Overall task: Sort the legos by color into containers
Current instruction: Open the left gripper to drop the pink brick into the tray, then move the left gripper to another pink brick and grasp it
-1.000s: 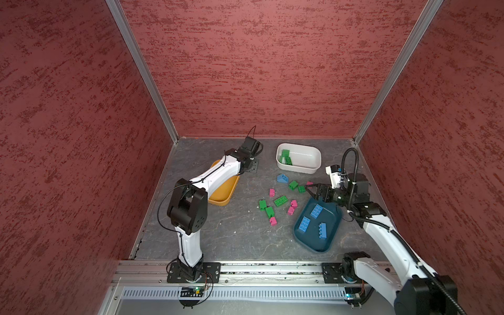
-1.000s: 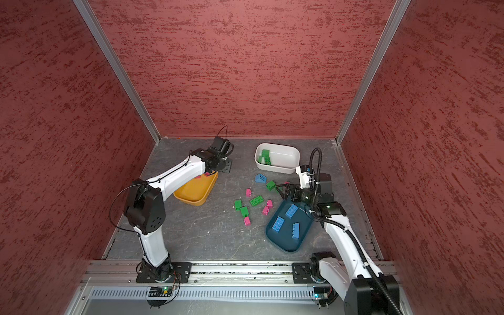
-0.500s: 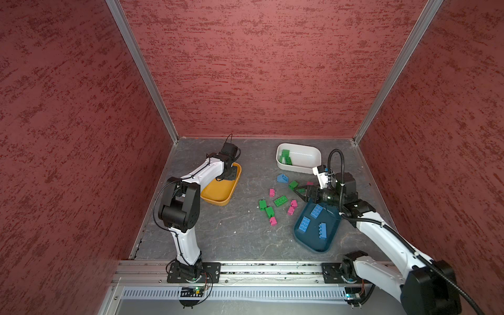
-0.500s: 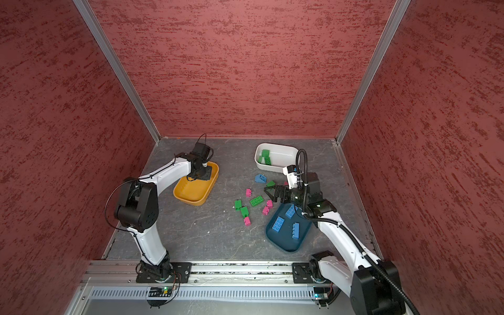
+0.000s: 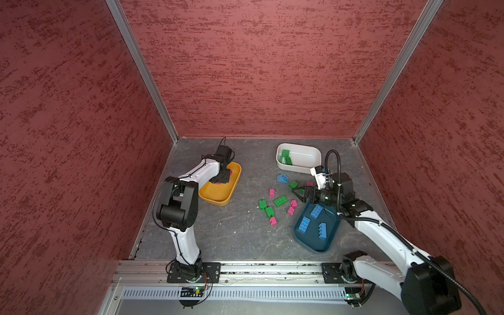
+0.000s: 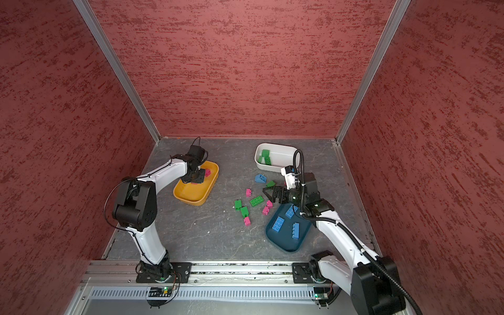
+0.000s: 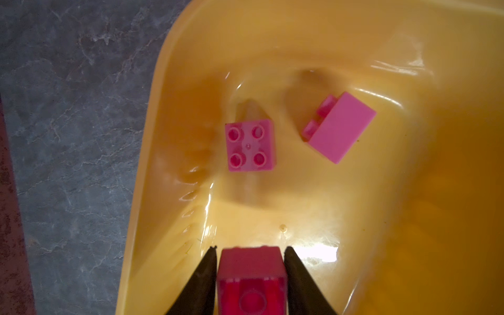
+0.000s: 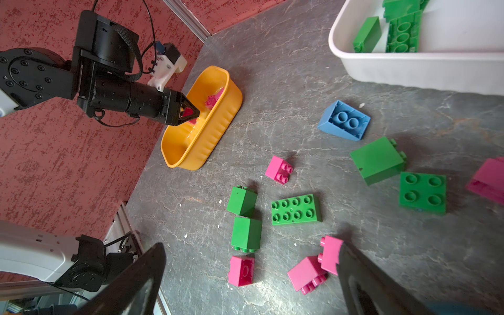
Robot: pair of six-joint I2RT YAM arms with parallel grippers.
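My left gripper (image 7: 250, 248) hangs over the yellow-orange container (image 5: 218, 202), shut on a pink lego (image 7: 251, 275) whose sides touch both fingers. Two more pink legos (image 7: 249, 146) lie in that container. My right gripper (image 5: 296, 195) stands open and empty above the loose pile, near the far rim of the dark teal container (image 5: 313, 245), which holds three blue legos (image 5: 304, 224). Green legos (image 5: 285, 156) lie in the white container (image 5: 298, 168). On the floor lie a blue sloped piece (image 8: 344, 120), a green 2x4 (image 8: 296, 209), other green bricks (image 8: 246, 234) and pink bricks (image 8: 241, 270).
Red walls close in the grey floor on three sides, and a metal rail (image 5: 259, 268) with both arm bases runs along the front. The left arm's elbow (image 5: 177, 204) stands tall beside the yellow-orange container.
My left gripper has swung left from beyond the yellow-orange container's far right end to above its inside, carrying the pink lego. The right gripper has moved left from the teal container toward the pile.
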